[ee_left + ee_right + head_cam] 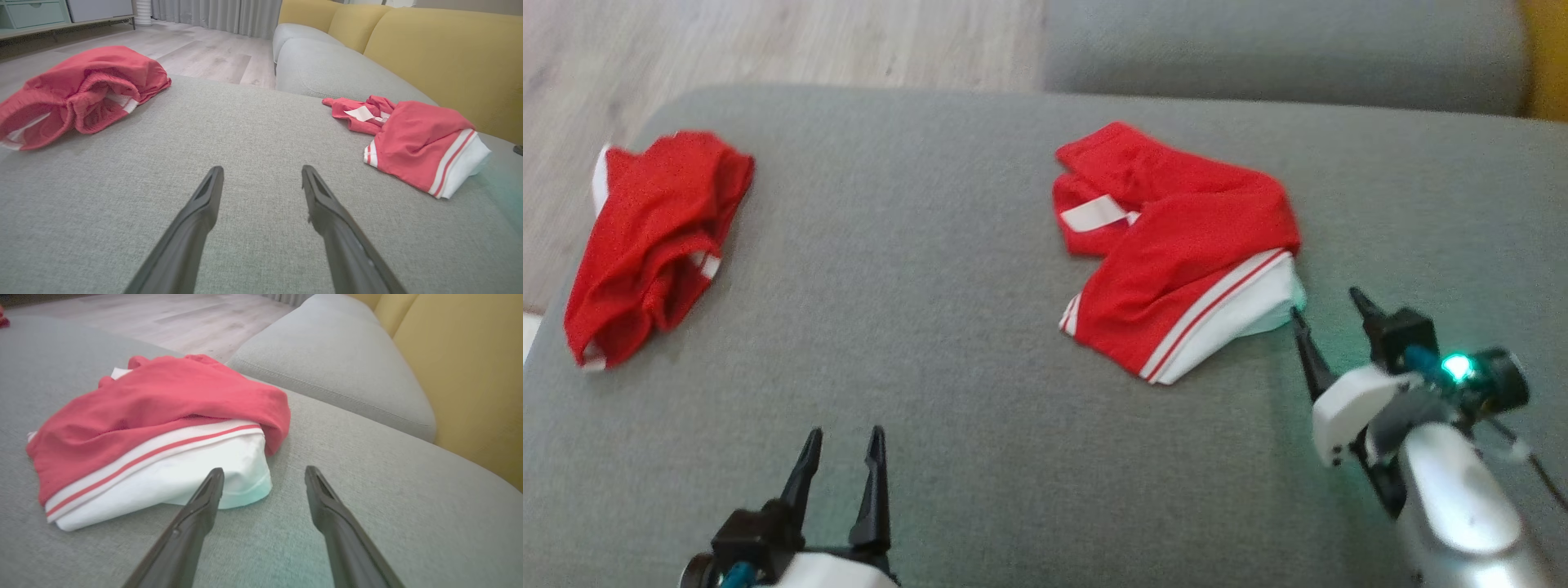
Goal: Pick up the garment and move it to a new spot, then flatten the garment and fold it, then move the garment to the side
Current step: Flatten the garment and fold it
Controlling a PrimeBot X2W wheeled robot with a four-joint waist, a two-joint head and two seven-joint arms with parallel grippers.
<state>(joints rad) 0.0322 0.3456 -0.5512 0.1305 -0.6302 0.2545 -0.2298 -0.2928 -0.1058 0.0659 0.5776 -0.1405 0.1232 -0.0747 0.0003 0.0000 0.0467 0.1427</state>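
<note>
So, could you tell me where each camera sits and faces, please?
Head: looks down at the grey seat; left tool and right tool show, open.
Left wrist: along its fingers, across the seat, bundled garment left, striped garment right.
Right wrist: along its fingers, at the striped garment's white hem.
Shared: all show the striped garment.

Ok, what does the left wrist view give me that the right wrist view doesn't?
Left wrist: open left claw, crumpled red garment with white trim, grey curtain.
Right wrist: open right claw close by the white hem.
Both: red garment with white striped hem, grey fabric sofa seat, yellow backrest, wooden floor.
</note>
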